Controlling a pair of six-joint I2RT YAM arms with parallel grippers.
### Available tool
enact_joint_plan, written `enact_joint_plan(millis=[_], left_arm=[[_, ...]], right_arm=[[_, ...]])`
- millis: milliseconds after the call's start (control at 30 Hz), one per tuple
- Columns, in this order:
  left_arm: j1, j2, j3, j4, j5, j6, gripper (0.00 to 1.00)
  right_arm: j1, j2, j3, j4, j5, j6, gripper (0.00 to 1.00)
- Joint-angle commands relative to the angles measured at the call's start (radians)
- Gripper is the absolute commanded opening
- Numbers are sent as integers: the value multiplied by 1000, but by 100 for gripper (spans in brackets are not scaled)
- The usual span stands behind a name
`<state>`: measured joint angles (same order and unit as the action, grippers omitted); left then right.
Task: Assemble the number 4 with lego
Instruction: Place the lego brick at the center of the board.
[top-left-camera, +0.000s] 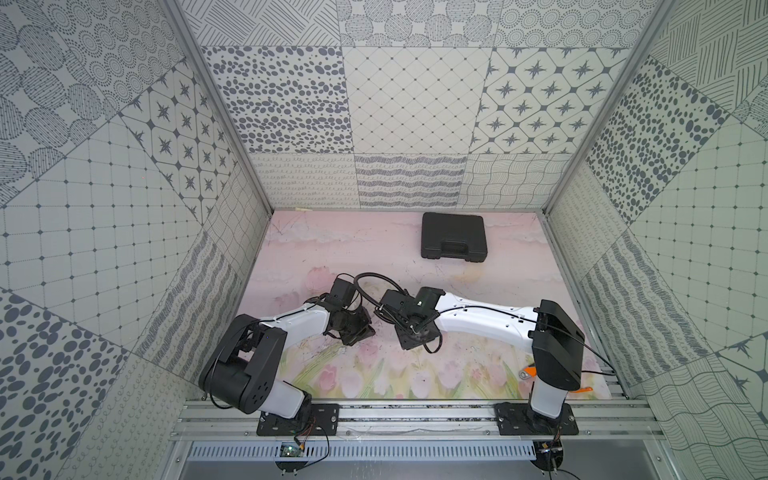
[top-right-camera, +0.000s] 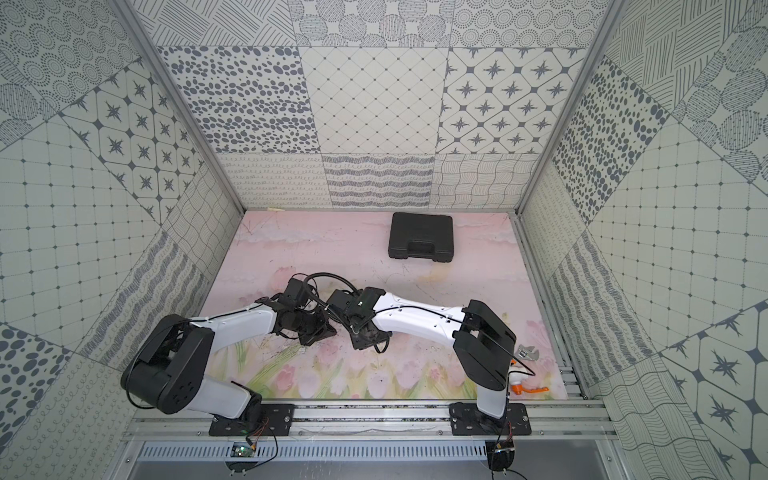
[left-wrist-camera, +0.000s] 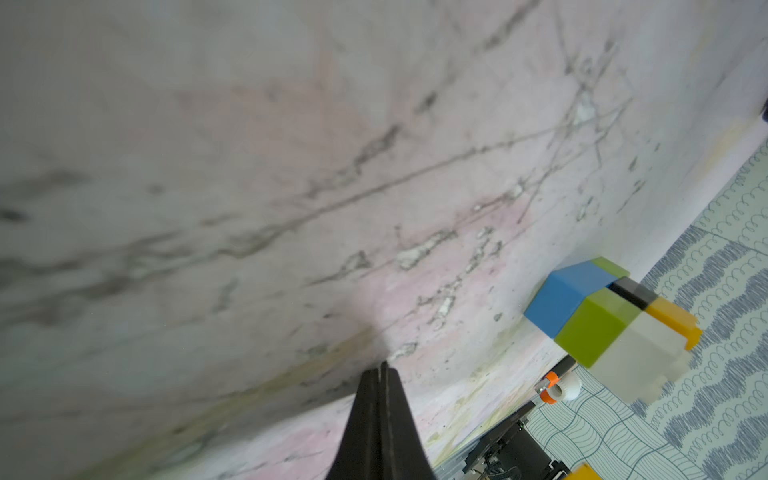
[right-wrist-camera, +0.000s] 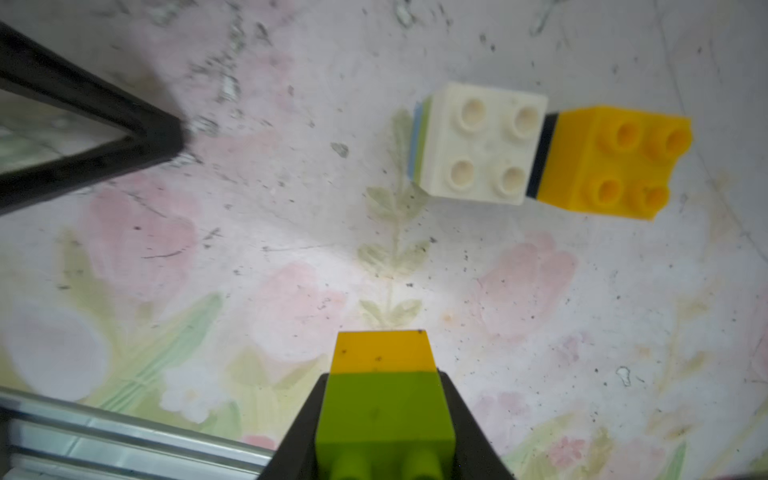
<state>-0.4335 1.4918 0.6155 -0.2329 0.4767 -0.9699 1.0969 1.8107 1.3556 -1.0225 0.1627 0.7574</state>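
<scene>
A joined cluster of lego (right-wrist-camera: 482, 141) stands on the floral mat: a white square brick on top of green and blue layers, with a yellow brick (right-wrist-camera: 611, 162) beside it over a black one. The left wrist view shows the same cluster (left-wrist-camera: 602, 320) from the side. My right gripper (right-wrist-camera: 382, 374) is shut on a lime green brick (right-wrist-camera: 382, 411) with a yellow brick (right-wrist-camera: 382, 351) joined to its far end, held above the mat and short of the cluster. My left gripper (left-wrist-camera: 382, 365) is shut and empty, its tip close to the mat. In both top views the wrists hide the lego.
A black carrying case (top-left-camera: 454, 237) lies at the back of the mat. An orange-handled wrench (top-right-camera: 528, 355) lies beside the right arm's base. The left gripper's black fingers (right-wrist-camera: 104, 137) reach into the right wrist view, away from the cluster. Patterned walls enclose three sides.
</scene>
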Motion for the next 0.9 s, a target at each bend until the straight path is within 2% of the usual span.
enact_joint_plan(millis=[0, 333, 467, 600, 733, 867], left_arm=[[-64, 56, -3, -75, -106, -55, 0], [-141, 106, 27, -19, -86, -128, 1], [-194, 162, 37, 37, -60, -166, 2], [-217, 194, 46, 75, -44, -194, 6], [-244, 234, 83, 92, -29, -203, 8], [-244, 271, 115, 97, -52, -209, 8]], right_arm=[[-18, 0, -83, 133, -20, 61, 35], [-81, 53, -132, 242, -63, 38, 42], [-83, 47, -130, 211, -50, 55, 58], [-83, -39, -132, 146, -25, 65, 75], [-92, -178, -111, 53, 53, 60, 80], [-143, -275, -103, -5, 71, 45, 81]])
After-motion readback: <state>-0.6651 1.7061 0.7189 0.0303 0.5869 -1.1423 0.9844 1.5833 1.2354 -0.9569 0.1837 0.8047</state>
